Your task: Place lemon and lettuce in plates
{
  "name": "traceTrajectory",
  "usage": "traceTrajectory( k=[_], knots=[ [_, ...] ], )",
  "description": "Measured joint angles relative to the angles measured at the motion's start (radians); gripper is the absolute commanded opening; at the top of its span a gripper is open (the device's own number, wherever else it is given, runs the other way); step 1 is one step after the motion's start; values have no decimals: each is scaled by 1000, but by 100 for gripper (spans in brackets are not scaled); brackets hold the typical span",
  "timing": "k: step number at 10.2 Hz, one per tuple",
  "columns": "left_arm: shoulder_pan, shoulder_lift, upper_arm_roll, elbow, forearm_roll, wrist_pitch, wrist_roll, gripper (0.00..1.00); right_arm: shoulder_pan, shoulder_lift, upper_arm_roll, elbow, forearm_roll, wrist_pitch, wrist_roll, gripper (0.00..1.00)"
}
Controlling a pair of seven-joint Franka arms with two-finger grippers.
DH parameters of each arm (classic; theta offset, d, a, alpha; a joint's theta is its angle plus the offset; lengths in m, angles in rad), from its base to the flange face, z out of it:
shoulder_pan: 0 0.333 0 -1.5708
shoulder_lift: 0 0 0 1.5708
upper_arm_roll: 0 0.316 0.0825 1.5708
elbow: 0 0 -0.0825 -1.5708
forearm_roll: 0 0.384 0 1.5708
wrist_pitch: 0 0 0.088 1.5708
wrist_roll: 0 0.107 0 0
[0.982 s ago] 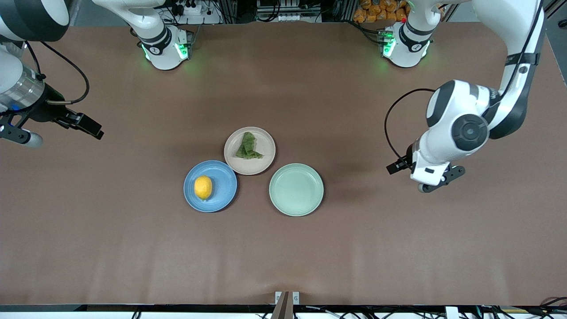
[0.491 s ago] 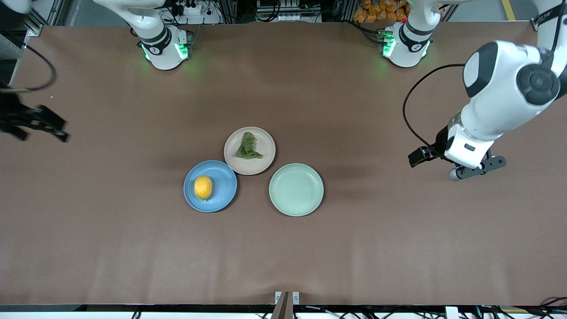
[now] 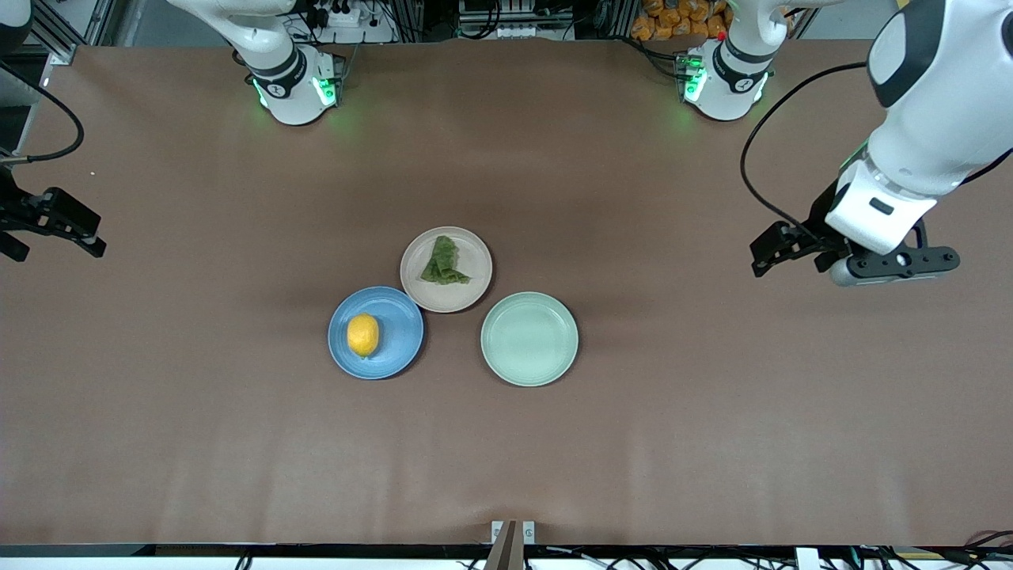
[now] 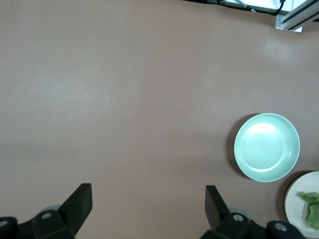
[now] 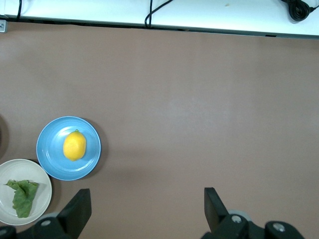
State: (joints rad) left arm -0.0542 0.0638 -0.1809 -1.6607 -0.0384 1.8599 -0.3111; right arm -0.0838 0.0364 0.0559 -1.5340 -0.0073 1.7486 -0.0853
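Note:
The yellow lemon (image 3: 363, 335) lies in the blue plate (image 3: 401, 332). The crinkled green lettuce (image 3: 443, 261) lies in the beige-pink plate (image 3: 477, 277), which touches the blue plate and sits farther from the front camera. My right gripper (image 3: 73, 226) is open and empty over bare table at the right arm's end. Its wrist view shows the lemon (image 5: 74, 146), the blue plate (image 5: 52, 149), the lettuce (image 5: 22, 198) and the beige plate (image 5: 25, 168). My left gripper (image 3: 779, 247) is open and empty over bare table at the left arm's end.
An empty mint-green plate (image 3: 529, 339) stands beside the blue plate toward the left arm's end; it also shows in the left wrist view (image 4: 267, 147). The two robot bases (image 3: 293, 87) (image 3: 724, 79) stand along the table's back edge.
Both grippers have drawn away from the plates, each toward its own end of the table. The lemon, lettuce and plates have not moved.

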Motion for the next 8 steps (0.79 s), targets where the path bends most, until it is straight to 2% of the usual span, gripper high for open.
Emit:
traceTrajectory(
  k=[3,6,8],
  knots=[
    [1,-25,40,40,13,-94,95,100,0,0,1,3,-1,-16,-2,100],
    [-5,-39,40,43,62,-124,107,100,1,0,1,3,-2,-117,-2,100],
    [-6,-41,40,73,63,-171,110,100,1,0,1,3,-3,-125,-2,100]
  ],
)
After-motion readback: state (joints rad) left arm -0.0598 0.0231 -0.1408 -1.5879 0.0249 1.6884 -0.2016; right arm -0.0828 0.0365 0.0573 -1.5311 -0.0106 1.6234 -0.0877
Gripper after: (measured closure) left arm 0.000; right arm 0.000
